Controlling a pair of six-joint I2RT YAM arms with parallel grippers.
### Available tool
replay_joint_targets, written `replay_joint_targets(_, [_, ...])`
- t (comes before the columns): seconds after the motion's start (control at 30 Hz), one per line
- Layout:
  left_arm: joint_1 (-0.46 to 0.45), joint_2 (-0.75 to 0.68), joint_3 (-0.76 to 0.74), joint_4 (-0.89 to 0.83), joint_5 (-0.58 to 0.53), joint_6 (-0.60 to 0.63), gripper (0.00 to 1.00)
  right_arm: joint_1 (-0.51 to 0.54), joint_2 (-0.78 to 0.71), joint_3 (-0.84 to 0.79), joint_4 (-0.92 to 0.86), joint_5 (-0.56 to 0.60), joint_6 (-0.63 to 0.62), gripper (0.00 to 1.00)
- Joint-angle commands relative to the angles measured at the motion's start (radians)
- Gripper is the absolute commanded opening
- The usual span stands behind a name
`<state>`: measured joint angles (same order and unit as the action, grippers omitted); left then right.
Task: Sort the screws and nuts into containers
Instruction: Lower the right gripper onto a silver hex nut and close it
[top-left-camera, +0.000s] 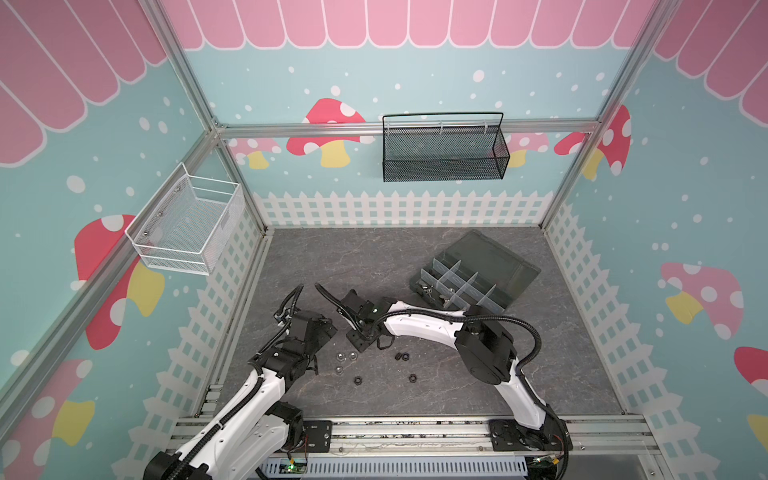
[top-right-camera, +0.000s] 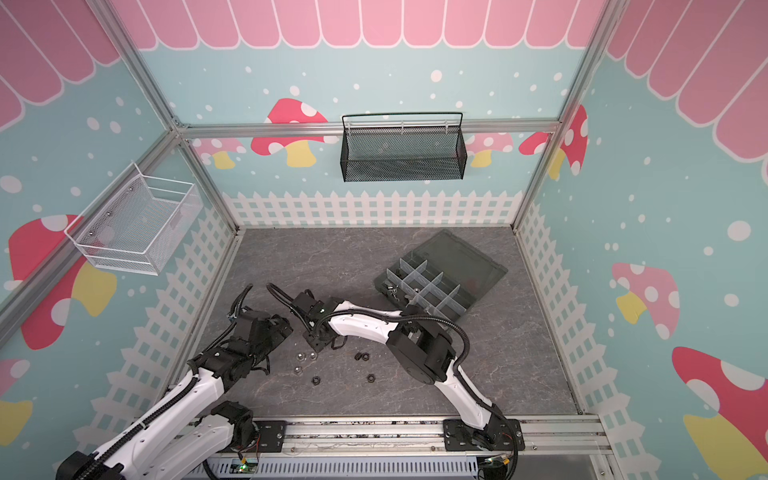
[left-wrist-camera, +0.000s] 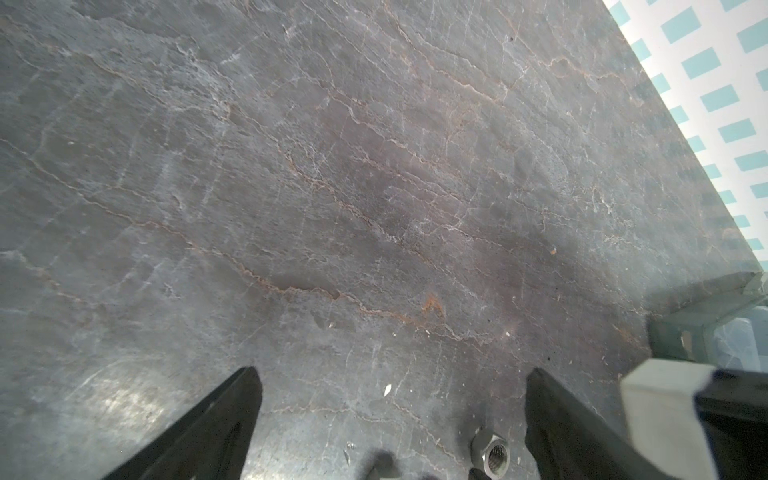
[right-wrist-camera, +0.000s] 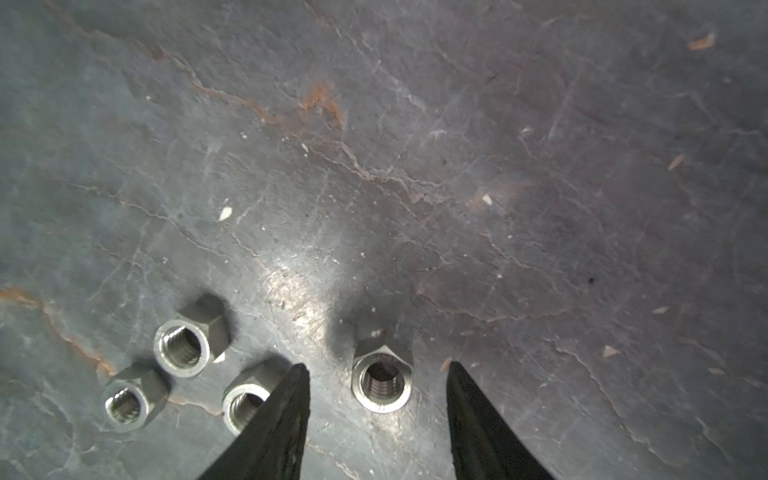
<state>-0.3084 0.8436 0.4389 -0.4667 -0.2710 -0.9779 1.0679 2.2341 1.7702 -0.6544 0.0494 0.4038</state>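
Nearest the right wrist camera, the right claw (right-wrist-camera: 377, 366) points down at the worktop (right-wrist-camera: 540, 166) with its two black fingers (right-wrist-camera: 286, 415) spread partway. One silver nut (right-wrist-camera: 382, 380) lies flat on the worktop between the fingers, threaded bore up. A gap shows on each side of it, and neither finger touches it. Three further silver nuts (right-wrist-camera: 189, 336) lie in a loose cluster just beside this claw. One of them is partly covered by a finger.

The left claw (left-wrist-camera: 394, 370) is spread wide over bare worktop, with nothing between its tips. A single hex nut (left-wrist-camera: 492, 451) lies on the worktop close to the inner side of one finger, apart from it.

In both top views the right arm reaches across the middle, so the two claws stand near each other, left of centre. Four black nuts (top-left-camera: 401, 356) lie on the worktop near the silver cluster, toward the arm bases. Two of them touch, and the other two lie singly.

The organizer box (top-left-camera: 478, 293) sits on the worktop toward the rear right, well apart from the loose nuts, with its hinged lid (top-left-camera: 498, 257) folded open and flat. Translucent dividers split it into compartments. Small metal pieces (top-left-camera: 426, 287) lie in the compartments at its left end. Their type is too small to tell.

A black mesh basket (top-left-camera: 444, 151) hangs on the rear wall and a white wire basket (top-left-camera: 187, 226) on the left wall.
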Motion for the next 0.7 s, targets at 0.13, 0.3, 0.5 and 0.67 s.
replay_joint_targets(0.13, [0.009,-0.009,-0.016,-0.010,-0.023,-0.033,1.00,0.004,0.059,0.034,-0.067,0.036,-0.011,0.48])
replay_joint_targets(0.3, [0.009,-0.009,-0.016,-0.010,-0.021,-0.030,1.00,0.004,0.070,0.031,-0.085,0.044,-0.008,0.43])
replay_joint_targets(0.5, [0.009,-0.008,-0.016,-0.008,-0.020,-0.033,1.00,0.004,0.068,0.023,-0.086,0.034,-0.002,0.30])
replay_joint_targets(0.67, [0.011,-0.005,-0.014,-0.007,-0.019,-0.029,1.00,0.002,0.055,0.020,-0.082,0.035,0.014,0.19])
